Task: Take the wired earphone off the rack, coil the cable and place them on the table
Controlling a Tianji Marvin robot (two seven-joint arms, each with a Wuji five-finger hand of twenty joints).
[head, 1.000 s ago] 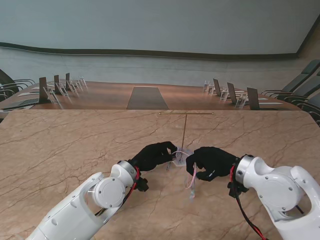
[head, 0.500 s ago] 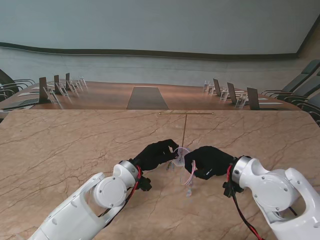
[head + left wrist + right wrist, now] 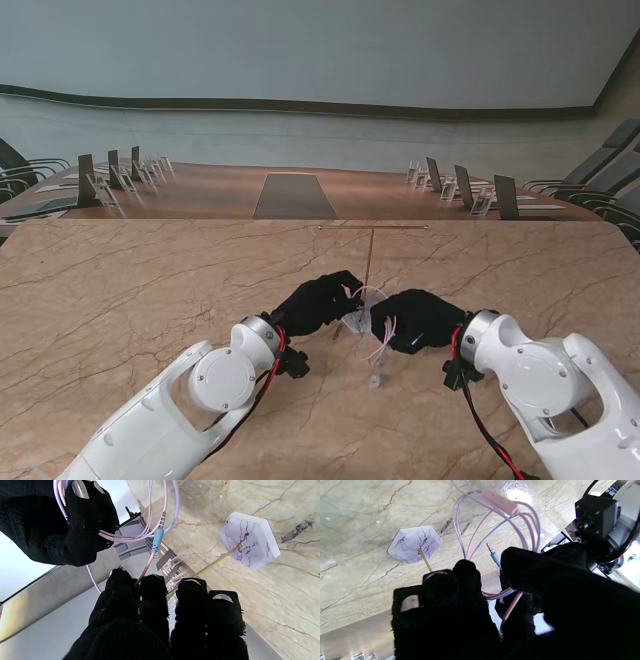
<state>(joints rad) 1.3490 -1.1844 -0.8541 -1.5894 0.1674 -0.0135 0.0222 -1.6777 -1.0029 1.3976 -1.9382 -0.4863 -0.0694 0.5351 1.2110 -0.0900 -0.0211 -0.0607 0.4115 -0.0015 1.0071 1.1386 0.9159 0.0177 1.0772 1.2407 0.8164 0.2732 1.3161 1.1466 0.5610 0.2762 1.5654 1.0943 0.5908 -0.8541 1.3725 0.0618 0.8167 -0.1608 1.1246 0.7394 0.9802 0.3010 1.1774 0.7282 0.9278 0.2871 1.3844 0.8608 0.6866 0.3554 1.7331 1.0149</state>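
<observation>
Off its rack point(image 3: 369, 262) and just nearer to me than it, the earphone cable point(image 3: 495, 530) hangs looped between the left hand point(image 3: 318, 302) and right hand point(image 3: 415, 320), both pinching strands to keep the coil together above the surface point(image 3: 130, 290).

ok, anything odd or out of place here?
Nothing damaged. The earphone cable hangs in loose, uneven loops between the left hand and right hand, audio plug dangling free beside the rack; not a tidy coil yet.
</observation>
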